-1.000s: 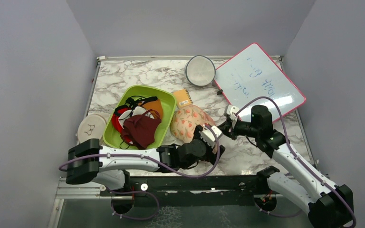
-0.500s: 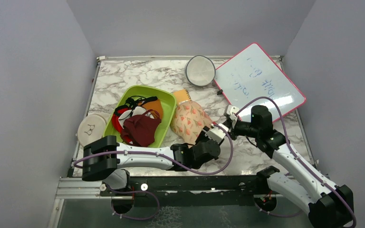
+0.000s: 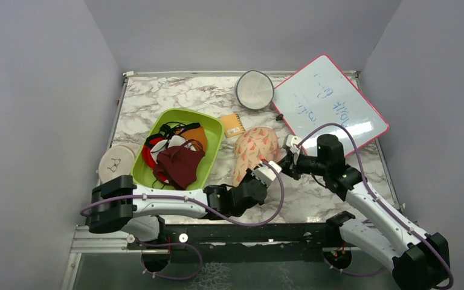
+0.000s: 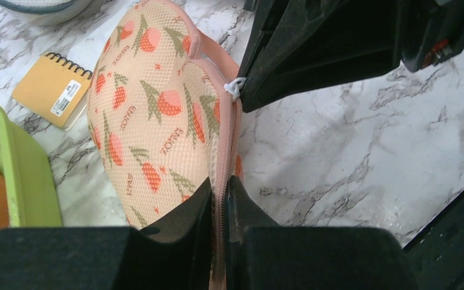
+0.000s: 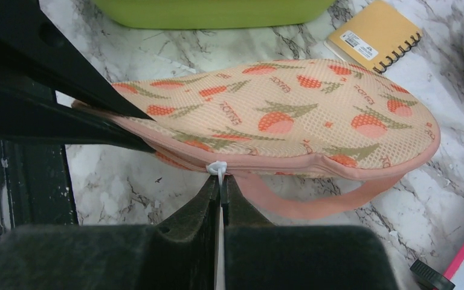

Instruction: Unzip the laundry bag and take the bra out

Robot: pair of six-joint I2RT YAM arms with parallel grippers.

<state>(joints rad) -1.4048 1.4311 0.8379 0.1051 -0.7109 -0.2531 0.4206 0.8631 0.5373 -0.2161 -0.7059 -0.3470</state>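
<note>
The laundry bag [image 3: 255, 147] is a peach mesh pouch with an orange and green print, tilted up on its edge between the two arms. My left gripper [image 4: 219, 184] is shut on the zipper seam at the bag's near end [image 4: 151, 115]. My right gripper [image 5: 220, 181] is shut on the white zipper pull [image 5: 217, 167] at the bag's rim [image 5: 290, 115]. A peach strap loop [image 5: 314, 202] hangs below the rim. In the top view both grippers meet at the bag's lower right side, left gripper [image 3: 252, 176] and right gripper [image 3: 281, 162]. The zipper looks closed along the part I see. The bra is hidden.
A green tray [image 3: 217, 140] holding maroon and orange cloths sits left of the bag. A yellow spiral notebook [image 3: 232, 125] lies just behind it. A round grey-rimmed disc [image 3: 254, 89] and a pink-framed whiteboard [image 3: 329, 103] are at the back right. A round white lid [image 3: 116, 162] lies far left.
My left gripper has closed onto the bag's zipper seam. The bag was already held up by my right gripper and has swung to the right. The right arm has barely moved.
</note>
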